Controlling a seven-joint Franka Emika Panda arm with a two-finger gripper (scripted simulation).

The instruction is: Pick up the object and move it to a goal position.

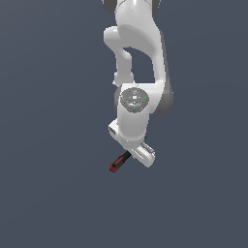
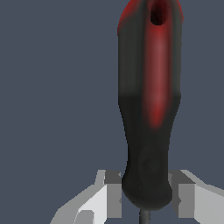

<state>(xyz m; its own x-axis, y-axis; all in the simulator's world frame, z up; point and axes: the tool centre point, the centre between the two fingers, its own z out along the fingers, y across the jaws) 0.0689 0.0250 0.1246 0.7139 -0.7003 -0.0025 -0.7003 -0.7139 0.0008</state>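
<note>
Screwdriver [image 2: 148,113] is being held at the gripper [image 2: 146,199], with the black lower end of its handle sitting between the two fingers [image 2: 111,194]. In the wrist view, both fingers are being seen close against the sides of the handle's narrow end, so the hand is being judged as clamped on the tool. The handle is being shown as black with a red stripe along it and a red top end bearing a dark hole. A short piece of thin dark shaft [image 2: 143,216] is being seen below the handle, between the fingers.

In the exterior view, the screwdriver [image 1: 118,162] is being seen projecting from the gripper [image 1: 140,152] toward the exterior view's left and downward, tilted, its red-tipped end farthest from the hand. The white arm [image 1: 138,68] is being seen above it, reaching down from the top edge. Whether the tool is touching any surface cannot be told against the plain dark grey background.
</note>
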